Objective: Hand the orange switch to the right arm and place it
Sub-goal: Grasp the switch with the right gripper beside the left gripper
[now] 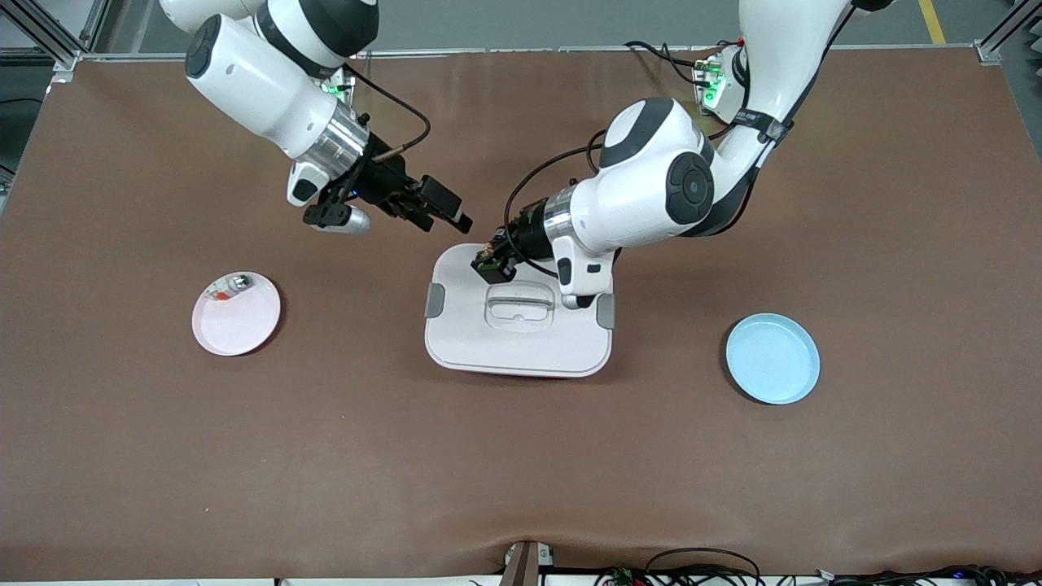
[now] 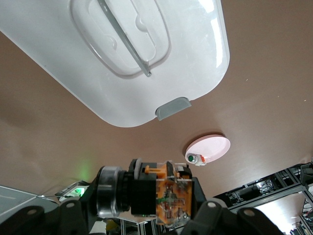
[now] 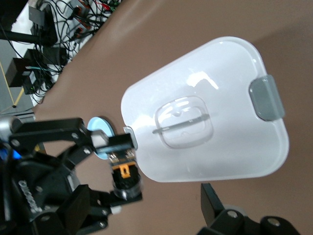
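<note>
The orange switch [image 1: 487,262], a small black block with an orange face, is held in my left gripper [image 1: 492,266], which is shut on it over the white lidded box [image 1: 521,350] at the corner nearest the right arm's base. The left wrist view shows the switch [image 2: 168,196] clamped in the left gripper [image 2: 146,203]. My right gripper [image 1: 444,218] is open and empty, in the air just beside the switch. In the right wrist view the switch [image 3: 123,171] sits in the left arm's fingers, and one of the right gripper's own fingers [image 3: 215,208] shows.
A pink plate [image 1: 236,321] with a small silvery-clear piece [image 1: 232,285] lies toward the right arm's end. A blue plate [image 1: 773,358] lies toward the left arm's end. The box has a lid handle [image 1: 519,308] and grey clasps.
</note>
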`<state>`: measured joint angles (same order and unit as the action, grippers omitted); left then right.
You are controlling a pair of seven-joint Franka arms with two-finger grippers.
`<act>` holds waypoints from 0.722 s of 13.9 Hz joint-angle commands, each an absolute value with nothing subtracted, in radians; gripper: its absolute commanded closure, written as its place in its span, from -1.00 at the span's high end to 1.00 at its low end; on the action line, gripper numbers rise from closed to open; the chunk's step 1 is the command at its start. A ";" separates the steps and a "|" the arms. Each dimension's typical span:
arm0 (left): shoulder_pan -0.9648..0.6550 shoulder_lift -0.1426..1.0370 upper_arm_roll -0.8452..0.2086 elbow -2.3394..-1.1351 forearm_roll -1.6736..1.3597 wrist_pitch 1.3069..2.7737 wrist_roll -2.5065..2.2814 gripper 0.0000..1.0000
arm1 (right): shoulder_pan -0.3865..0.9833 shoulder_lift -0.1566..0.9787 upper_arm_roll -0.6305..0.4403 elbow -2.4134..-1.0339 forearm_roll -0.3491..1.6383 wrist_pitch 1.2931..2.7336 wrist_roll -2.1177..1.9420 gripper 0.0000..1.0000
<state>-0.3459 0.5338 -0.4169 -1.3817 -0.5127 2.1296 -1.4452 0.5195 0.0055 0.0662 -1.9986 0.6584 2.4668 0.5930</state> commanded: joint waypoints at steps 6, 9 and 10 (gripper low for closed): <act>-0.348 0.552 -0.413 -1.341 -0.535 2.132 -1.485 -1.00 | 0.569 0.077 0.069 -1.963 0.684 2.562 0.472 1.00; -0.351 0.558 -0.411 -1.339 -0.554 2.140 -1.493 -1.00 | 0.595 0.089 0.069 -1.965 0.684 2.586 0.472 1.00; -0.350 0.558 -0.411 -1.339 -0.557 2.141 -1.502 -1.00 | 0.597 0.097 0.069 -1.965 0.684 2.605 0.474 1.00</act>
